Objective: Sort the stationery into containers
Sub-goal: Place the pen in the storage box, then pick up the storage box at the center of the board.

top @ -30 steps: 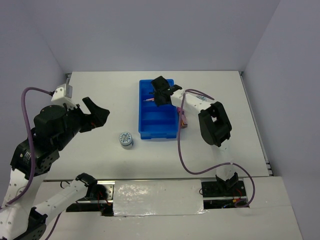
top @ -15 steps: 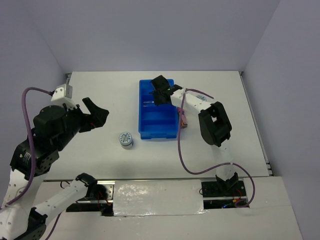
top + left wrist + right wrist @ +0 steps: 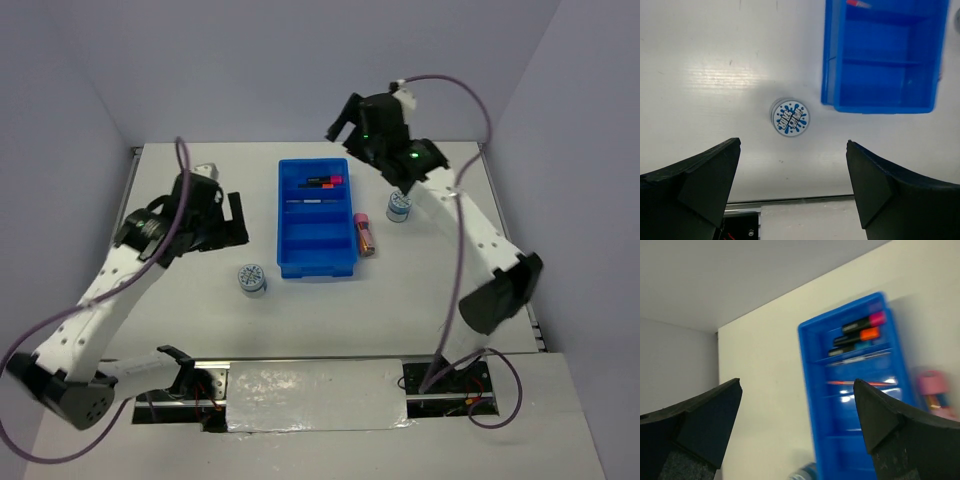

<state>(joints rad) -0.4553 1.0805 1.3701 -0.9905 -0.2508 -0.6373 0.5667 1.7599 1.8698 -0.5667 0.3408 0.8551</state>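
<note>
The tray [image 3: 316,245] lies lengthwise at mid-counter [image 3: 440,290], its short ends toward the far and near edges. Three markers [image 3: 320,183], one pink-capped, one orange-capped and one teal-capped, lie crosswise in the compartment nearest the far edge. Thin pens [image 3: 305,201] lie crosswise in the next one.

The tube [image 3: 364,233] lies on the counter just beside the tray's right wall. One roll [image 3: 399,206] stands a little further right, toward the far edge. The other roll [image 3: 252,279] stands near the tray's near-left corner, apart from it.

The left gripper [image 3: 238,220] hovers left of the tray with its fingers spread wide and nothing between them. In its wrist view the near roll [image 3: 790,117] sits on the counter between the two fingers [image 3: 705,175], well below them.

The right gripper [image 3: 340,125] hangs high over the counter's far edge, behind the tray. Its fingers [image 3: 700,415] are also wide apart and hold nothing. Its wrist view is blurred but shows the tray [image 3: 812,405] and the markers [image 3: 860,330] in it.
</note>
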